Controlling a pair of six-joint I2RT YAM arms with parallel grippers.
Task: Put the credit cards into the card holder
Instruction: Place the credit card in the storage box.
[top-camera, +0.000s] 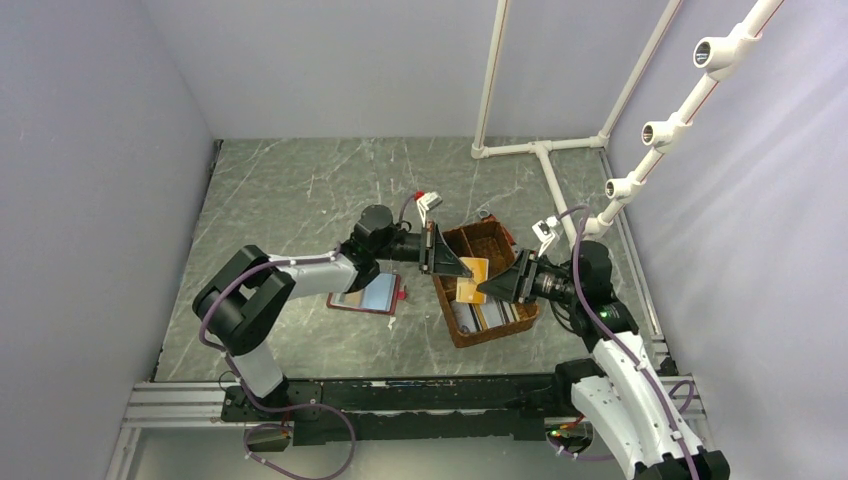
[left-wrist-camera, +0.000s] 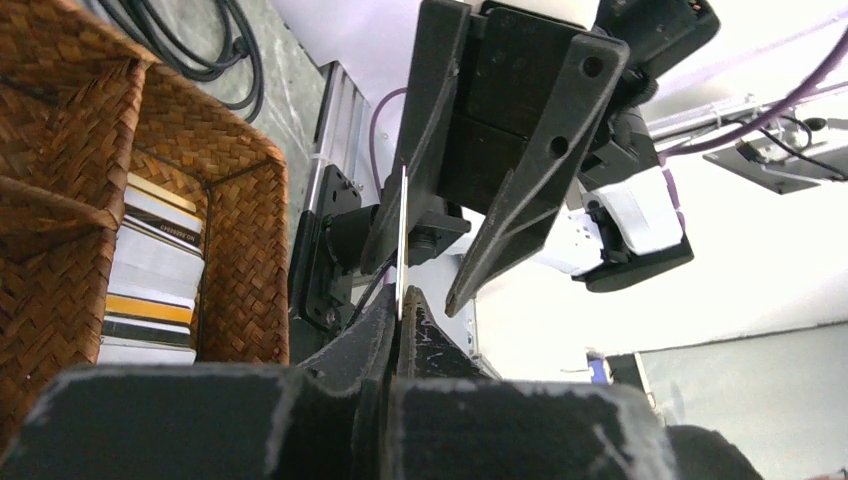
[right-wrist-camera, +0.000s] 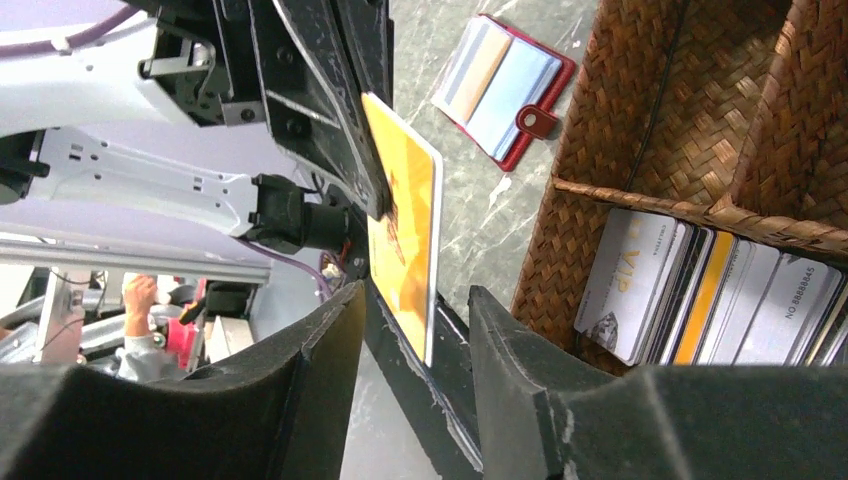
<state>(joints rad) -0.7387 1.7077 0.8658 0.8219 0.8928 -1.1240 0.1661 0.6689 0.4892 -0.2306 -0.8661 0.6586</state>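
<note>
Two grippers meet above the woven basket (right-wrist-camera: 650, 100) with one orange card (right-wrist-camera: 405, 235) between them. Looks like a mid-air handoff to me, probably to get a better grip angle for slotting it in.

Left gripper (left-wrist-camera: 400, 305) has its jaws pressed together on one end of the card, pinching it edge-on. Right gripper (right-wrist-camera: 415, 296) has its jaws spread wide, one on each side of the card's other end, and I can't see either one touching it.

More cards (right-wrist-camera: 700, 300) stand stacked in a basket compartment. The card holder (top-camera: 365, 293) lies open on the surface (top-camera: 300, 190), left of the basket and well apart from the orange card, with tan and blue cards showing in its slots.
</note>
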